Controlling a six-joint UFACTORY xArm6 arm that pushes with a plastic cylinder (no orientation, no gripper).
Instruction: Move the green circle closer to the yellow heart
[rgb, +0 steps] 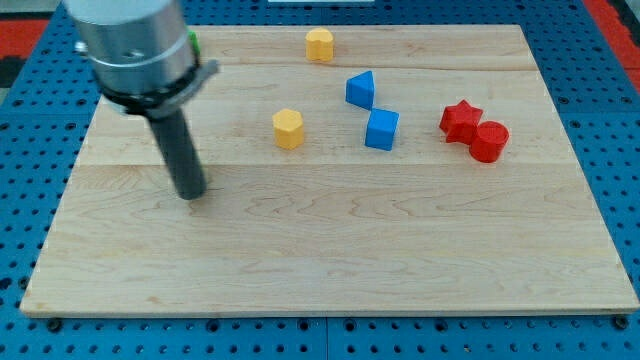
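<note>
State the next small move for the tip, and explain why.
Probably slide my tip toward the view's top left, behind the green block, only a sliver showing. The tip sits well below it, and the likely yellow heart lies to its right.

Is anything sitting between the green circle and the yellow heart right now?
Nothing visible does. Only a green sliver shows beside the arm housing; bare wood runs from it to the yellow block at the view's top, likely the heart; my tip sits below.
</note>
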